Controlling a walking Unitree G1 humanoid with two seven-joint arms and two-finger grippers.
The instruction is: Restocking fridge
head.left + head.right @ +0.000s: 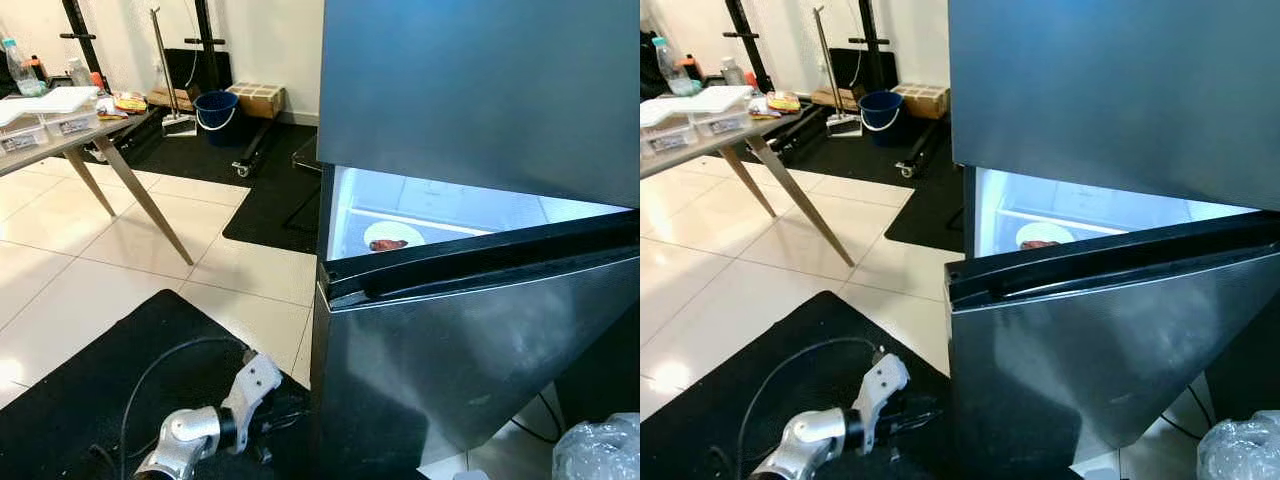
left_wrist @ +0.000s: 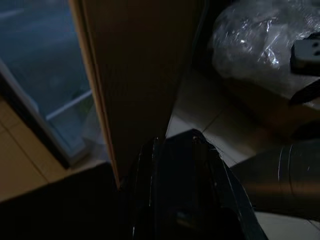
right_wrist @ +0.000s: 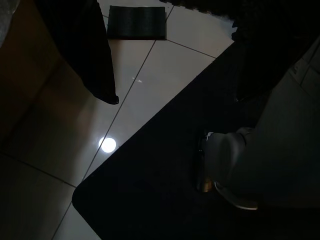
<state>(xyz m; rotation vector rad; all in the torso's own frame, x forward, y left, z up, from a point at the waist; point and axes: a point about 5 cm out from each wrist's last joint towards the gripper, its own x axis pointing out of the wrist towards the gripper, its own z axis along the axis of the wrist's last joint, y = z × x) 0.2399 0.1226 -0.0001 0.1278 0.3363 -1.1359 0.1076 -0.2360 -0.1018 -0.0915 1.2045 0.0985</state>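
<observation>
Low at about seven o'clock in the head views, the left gripper (image 1: 915, 412) reaches toward the left edge of the fridge door (image 1: 470, 340), which stands partly open; whether its fingers are spread or closed cannot be told. Inside the lit fridge (image 1: 450, 215), toward two o'clock, a white plate (image 1: 394, 236) carrying something reddish sits on a shelf. At five o'clock, a crinkled clear plastic bag (image 1: 600, 450) sits on a cardboard box just beside the door. At ten o'clock stands a table (image 1: 75, 140) with containers and bottles, well apart from the fridge. The right gripper (image 3: 100, 55) hangs over the black mat (image 3: 150, 200) and tiles, its state unclear.
</observation>
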